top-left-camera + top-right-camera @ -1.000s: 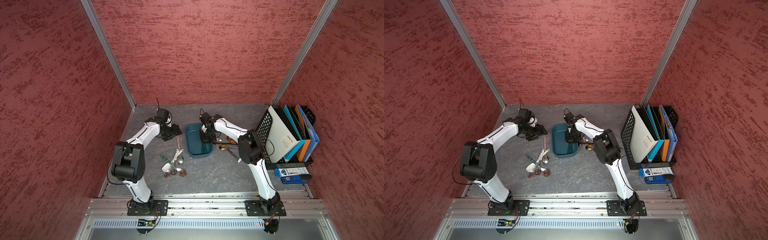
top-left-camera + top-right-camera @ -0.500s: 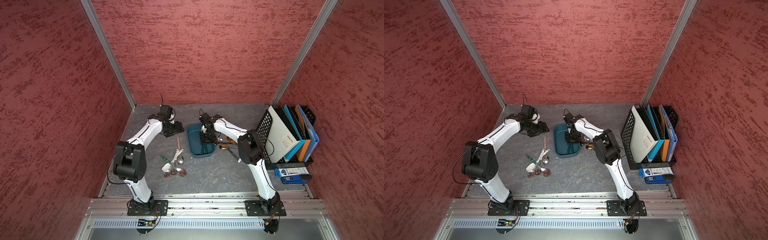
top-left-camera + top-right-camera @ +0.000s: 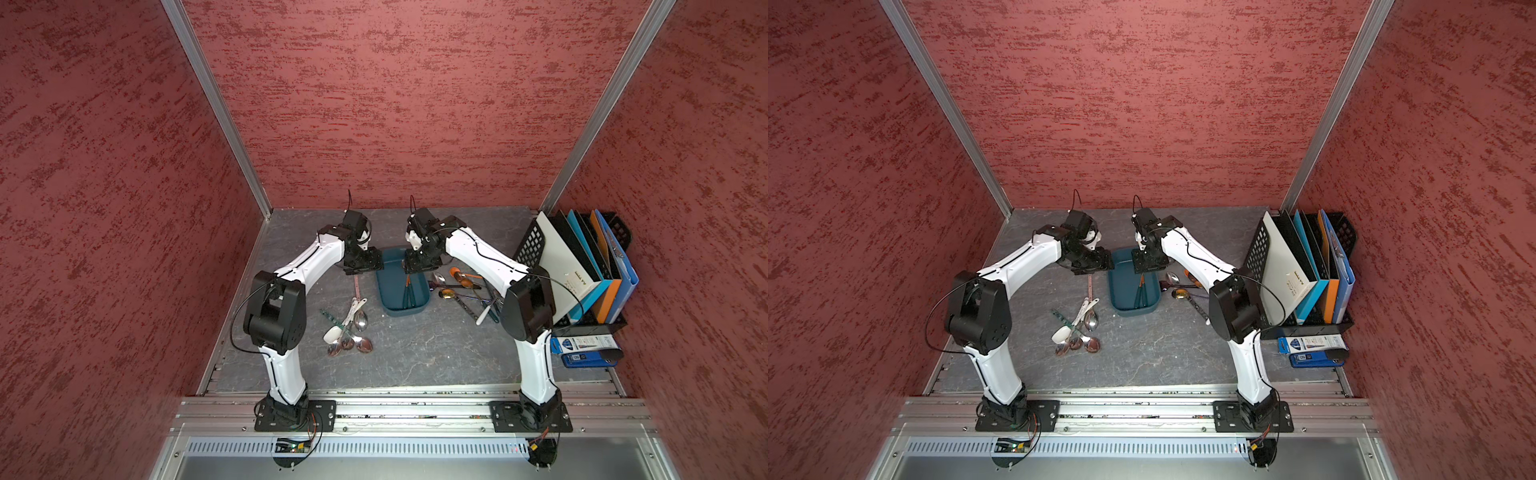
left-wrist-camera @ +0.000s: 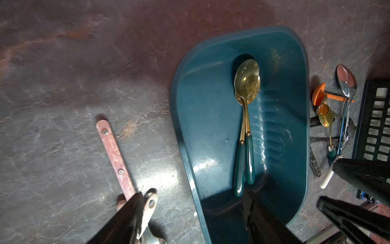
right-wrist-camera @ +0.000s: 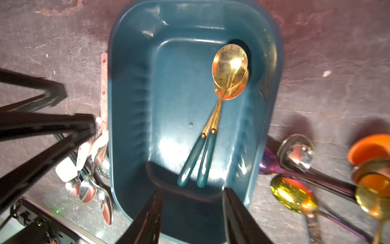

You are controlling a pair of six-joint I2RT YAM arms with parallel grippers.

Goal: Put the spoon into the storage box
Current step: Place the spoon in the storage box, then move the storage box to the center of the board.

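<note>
Beyond the right gripper's [image 5: 192, 191] parted, empty fingers [image 5: 147, 217] two spoons [image 5: 230, 63] lie lengthwise in the storage box [image 5: 111, 105]; left gripper [image 4: 192, 194], also spread, sits nearest the pink-handled spoon [image 4: 115, 152].

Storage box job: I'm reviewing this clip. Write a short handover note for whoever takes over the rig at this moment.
The left claw is open and empty. It is astride one wall of the storage box, with one finger over the pink-handled spoon.
The right claw is open and empty above the box.
Done: two gold spoons with teal handles lie nested in the box.
Left: a spoon pile on the table on the left arm's side, and loose spoons beside the box on the right arm's side.
</note>
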